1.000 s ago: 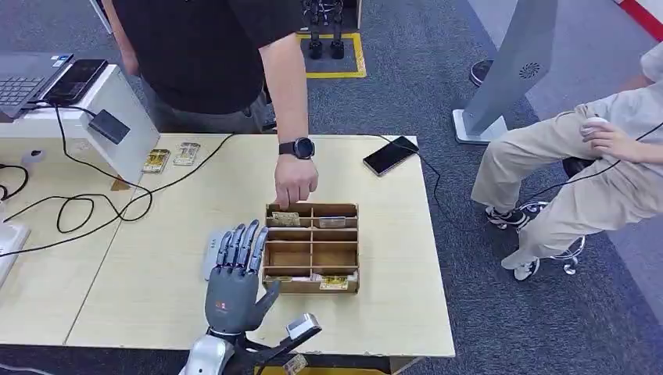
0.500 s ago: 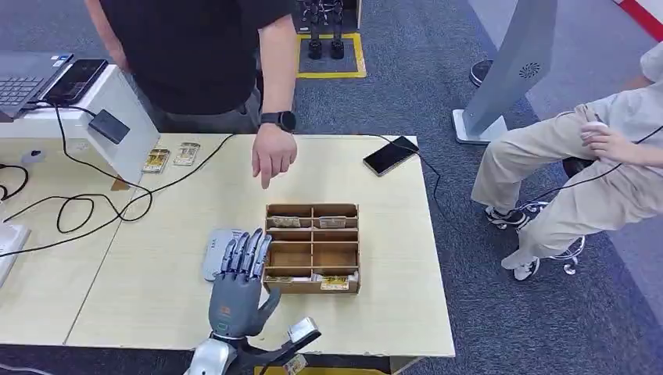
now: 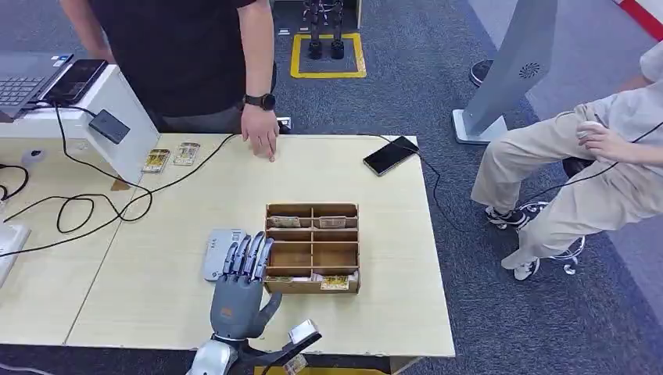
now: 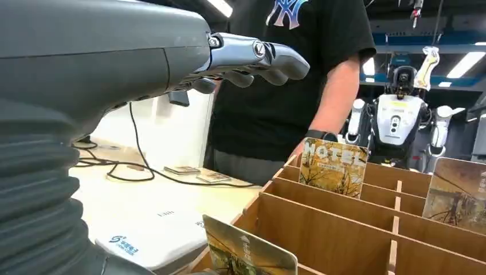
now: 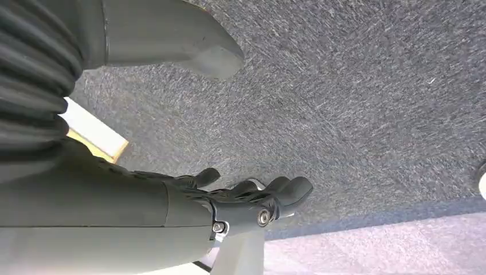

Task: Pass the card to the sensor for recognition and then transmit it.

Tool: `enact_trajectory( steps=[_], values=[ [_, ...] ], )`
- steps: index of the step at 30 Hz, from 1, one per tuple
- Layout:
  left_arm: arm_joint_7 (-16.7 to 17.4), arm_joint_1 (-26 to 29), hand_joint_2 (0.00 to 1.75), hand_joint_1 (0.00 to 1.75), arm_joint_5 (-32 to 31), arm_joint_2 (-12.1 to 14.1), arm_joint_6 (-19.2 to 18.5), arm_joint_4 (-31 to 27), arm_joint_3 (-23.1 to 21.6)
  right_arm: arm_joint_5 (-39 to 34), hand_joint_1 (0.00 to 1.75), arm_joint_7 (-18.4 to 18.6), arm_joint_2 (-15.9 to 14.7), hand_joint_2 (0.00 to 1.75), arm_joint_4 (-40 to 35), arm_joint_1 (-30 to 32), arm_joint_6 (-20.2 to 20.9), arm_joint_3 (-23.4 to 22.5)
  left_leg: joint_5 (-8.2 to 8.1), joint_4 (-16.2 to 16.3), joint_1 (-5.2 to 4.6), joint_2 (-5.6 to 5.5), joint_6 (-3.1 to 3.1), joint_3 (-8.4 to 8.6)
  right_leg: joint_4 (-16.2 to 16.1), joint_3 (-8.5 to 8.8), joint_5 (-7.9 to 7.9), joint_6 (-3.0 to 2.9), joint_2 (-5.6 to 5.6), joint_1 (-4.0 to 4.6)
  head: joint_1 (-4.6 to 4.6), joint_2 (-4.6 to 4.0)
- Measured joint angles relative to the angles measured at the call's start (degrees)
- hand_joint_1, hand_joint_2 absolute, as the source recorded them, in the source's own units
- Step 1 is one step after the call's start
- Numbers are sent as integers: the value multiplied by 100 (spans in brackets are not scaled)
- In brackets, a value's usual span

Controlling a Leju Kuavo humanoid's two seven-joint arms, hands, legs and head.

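A wooden divider box [image 3: 357, 246] stands in the middle of the table with cards upright in its near and far rows. My left hand [image 3: 238, 285] hovers open at the box's near left corner, fingers stretched over a grey-white sensor pad [image 3: 216, 254]. In the left wrist view the fingers [image 4: 252, 60] reach out above the box [image 4: 344, 229]; a card [image 4: 249, 255] stands in the nearest slot and a "HOTEL" card [image 4: 334, 167] farther back. The sensor pad [image 4: 146, 238] lies beside the box. My right hand [image 5: 246, 197] hangs over grey carpet, fingers loosely curved, holding nothing.
A person stands behind the table, one hand [image 3: 260, 141] at its far edge. Two cards [image 3: 170, 157] lie by a white stand [image 3: 117, 117] with cables at far left. A phone [image 3: 391, 155] lies at far right. Another person [image 3: 594, 172] sits to the right.
The person's hand left the box's far left slot and drew back to the table's far edge. My left hand sank slightly.
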Motion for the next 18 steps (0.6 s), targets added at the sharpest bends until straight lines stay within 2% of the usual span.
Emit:
enact_trajectory(
  steps=[9,15,18],
  values=[
    [-7,-65,175,0,11,26,0,212,0,24,0,-7,0,175,0,0,0,0,0,0,0,0,0,0,0,0,0,0,0,0,2,0],
    [-179,-81,175,0,33,55,0,433,-2,33,0,-9,-2,175,2,0,0,0,0,0,0,0,0,0,0,0,0,0,0,0,2,0],
    [-247,-159,175,0,33,48,0,717,-15,101,0,-46,-2,175,15,-2,0,0,0,0,0,0,0,1,0,0,0,0,0,0,0,0]
  ],
)
